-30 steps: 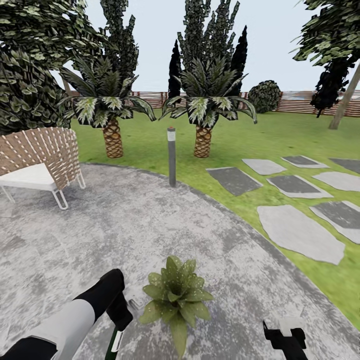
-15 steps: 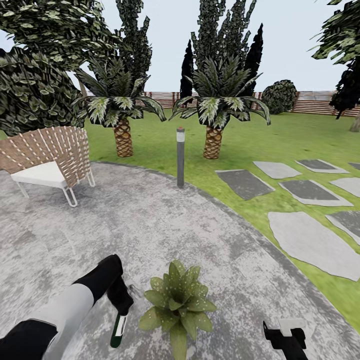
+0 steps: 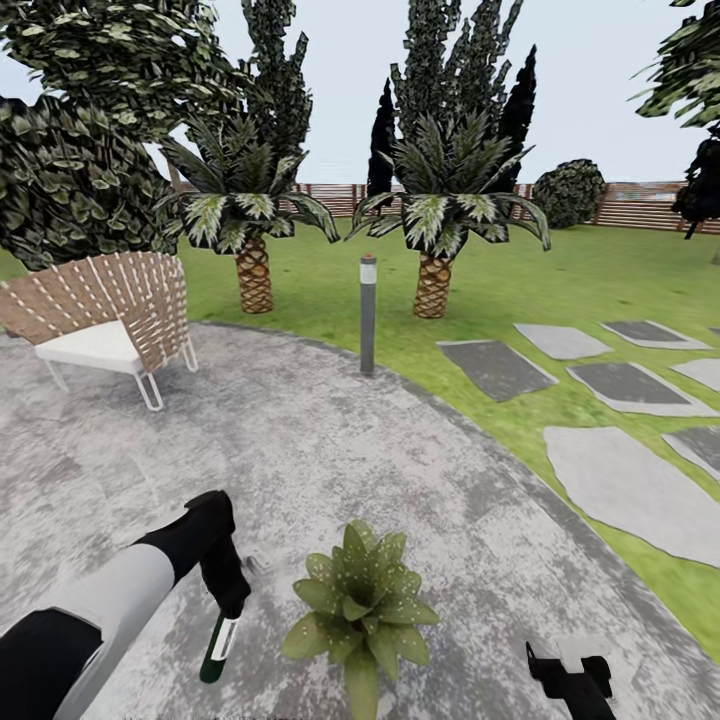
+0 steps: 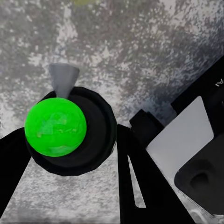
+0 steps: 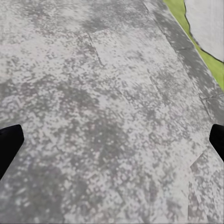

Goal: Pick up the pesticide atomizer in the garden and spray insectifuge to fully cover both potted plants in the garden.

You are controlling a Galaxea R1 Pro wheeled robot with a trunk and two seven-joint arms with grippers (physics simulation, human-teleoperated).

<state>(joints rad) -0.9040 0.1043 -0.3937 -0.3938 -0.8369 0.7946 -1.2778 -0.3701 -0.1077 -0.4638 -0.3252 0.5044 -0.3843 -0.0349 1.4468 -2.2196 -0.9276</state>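
On the grey patio [image 3: 300,440] of the garden, my left gripper [image 3: 228,598] is shut on the pesticide atomizer [image 3: 217,646], a dark bottle with a white label that hangs tilted downward just left of a potted plant [image 3: 360,600]. The plant's pointed green leaves carry fine whitish specks of insectifuge, and they hide its pot. In the left wrist view the atomizer [image 4: 70,133] is a round black body with a bright green end and a grey nozzle, held between black fingers [image 4: 135,186]. My right gripper [image 3: 568,678] is low at the right, open over bare stone [image 5: 112,140].
A wicker chair [image 3: 110,310] stands at the patio's far left. A grey post [image 3: 368,315] rises at the patio's edge, with two palms [image 3: 253,270] [image 3: 433,270] behind it on the grass. Stepping stones [image 3: 625,480] lie to the right, before a wooden fence [image 3: 650,205].
The view has swung left, shifting the scene rightward. My left arm has lifted and drawn back a little, so more of the atomizer shows. The right gripper keeps its place.
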